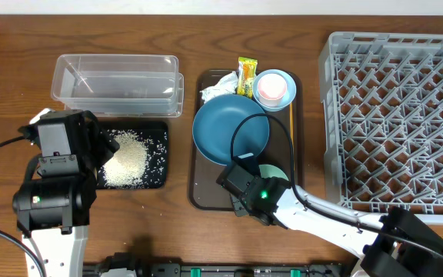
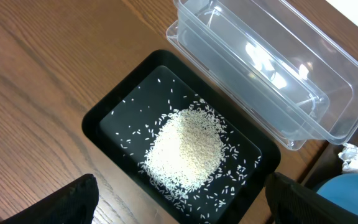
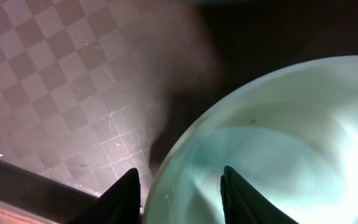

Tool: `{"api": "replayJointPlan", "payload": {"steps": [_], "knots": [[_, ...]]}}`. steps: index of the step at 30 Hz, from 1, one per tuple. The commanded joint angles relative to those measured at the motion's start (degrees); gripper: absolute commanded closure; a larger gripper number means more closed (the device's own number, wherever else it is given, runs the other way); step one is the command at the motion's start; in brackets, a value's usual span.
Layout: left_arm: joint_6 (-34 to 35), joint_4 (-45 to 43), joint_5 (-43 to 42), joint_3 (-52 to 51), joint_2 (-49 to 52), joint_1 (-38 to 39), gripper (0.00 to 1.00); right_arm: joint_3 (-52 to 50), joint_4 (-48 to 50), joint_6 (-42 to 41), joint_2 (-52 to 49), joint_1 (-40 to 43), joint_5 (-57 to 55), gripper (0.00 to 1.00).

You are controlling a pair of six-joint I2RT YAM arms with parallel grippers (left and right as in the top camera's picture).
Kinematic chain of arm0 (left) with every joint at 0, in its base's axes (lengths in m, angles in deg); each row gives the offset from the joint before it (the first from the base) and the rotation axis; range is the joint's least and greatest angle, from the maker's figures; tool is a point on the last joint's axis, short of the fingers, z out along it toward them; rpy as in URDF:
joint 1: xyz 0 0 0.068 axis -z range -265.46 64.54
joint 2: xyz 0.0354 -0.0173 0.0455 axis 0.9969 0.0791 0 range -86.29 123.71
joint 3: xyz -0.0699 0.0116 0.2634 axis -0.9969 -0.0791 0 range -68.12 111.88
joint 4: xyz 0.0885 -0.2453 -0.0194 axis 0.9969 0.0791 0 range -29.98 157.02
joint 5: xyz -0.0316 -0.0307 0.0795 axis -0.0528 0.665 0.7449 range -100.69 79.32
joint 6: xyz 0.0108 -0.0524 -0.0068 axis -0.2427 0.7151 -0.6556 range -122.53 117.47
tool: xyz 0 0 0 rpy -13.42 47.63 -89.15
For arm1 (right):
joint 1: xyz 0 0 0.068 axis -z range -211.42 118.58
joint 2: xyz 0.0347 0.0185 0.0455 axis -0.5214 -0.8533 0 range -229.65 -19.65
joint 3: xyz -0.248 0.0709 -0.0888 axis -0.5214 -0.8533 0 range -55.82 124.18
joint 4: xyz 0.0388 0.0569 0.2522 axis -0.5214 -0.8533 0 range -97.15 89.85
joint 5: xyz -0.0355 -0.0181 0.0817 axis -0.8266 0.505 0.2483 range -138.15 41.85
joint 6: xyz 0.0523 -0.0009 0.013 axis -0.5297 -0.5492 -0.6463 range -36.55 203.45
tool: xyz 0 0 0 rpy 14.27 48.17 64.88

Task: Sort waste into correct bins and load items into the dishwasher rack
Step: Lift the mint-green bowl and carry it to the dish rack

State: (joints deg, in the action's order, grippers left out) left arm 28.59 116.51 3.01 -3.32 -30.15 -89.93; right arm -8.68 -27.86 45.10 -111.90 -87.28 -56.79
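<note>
White rice grains [image 2: 185,146] lie heaped in the shallow black tray [image 2: 104,118], next to the clear container [image 2: 278,62]. My left gripper [image 2: 182,205] hangs open above the tray's near edge, holding nothing. On the brown serving tray [image 1: 202,192] are the dark-blue plate [image 1: 229,131], a crumpled tissue [image 1: 220,85], a yellow-green wrapper [image 1: 246,77], an orange stick [image 1: 291,123] and a pale bowl [image 1: 287,83] with the pink cup [image 1: 271,89] in it. My right gripper [image 3: 179,193] is closing on the rim of a mint bowl [image 3: 278,137], one finger inside and one outside.
The grey dishwasher rack [image 1: 398,115] fills the right side of the table with nothing in it. The right arm reaches in from the lower right corner across the tray's front. The plate lies beside the mint bowl [image 1: 277,171].
</note>
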Motion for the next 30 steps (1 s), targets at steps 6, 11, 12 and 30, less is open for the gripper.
{"api": "replayJointPlan", "payload": {"steps": [6,11,12,30], "knots": [[-0.37,0.09,0.28,0.68,0.02,-0.28,0.12,1.7,-1.44,-1.03,0.98,-0.48,-0.33,0.64],[-0.37,0.09,0.28,0.68,0.02,-0.28,0.12,2.49,-1.9,-1.05,1.07,-0.48,0.0,0.78],[-0.37,0.09,0.28,0.68,0.02,-0.28,0.12,2.49,-1.97,-1.05,1.07,-0.48,0.09,0.8],[-0.37,0.09,0.28,0.68,0.02,-0.28,0.12,11.52,-10.99,-1.46,7.26,0.42,2.89,0.99]]}}
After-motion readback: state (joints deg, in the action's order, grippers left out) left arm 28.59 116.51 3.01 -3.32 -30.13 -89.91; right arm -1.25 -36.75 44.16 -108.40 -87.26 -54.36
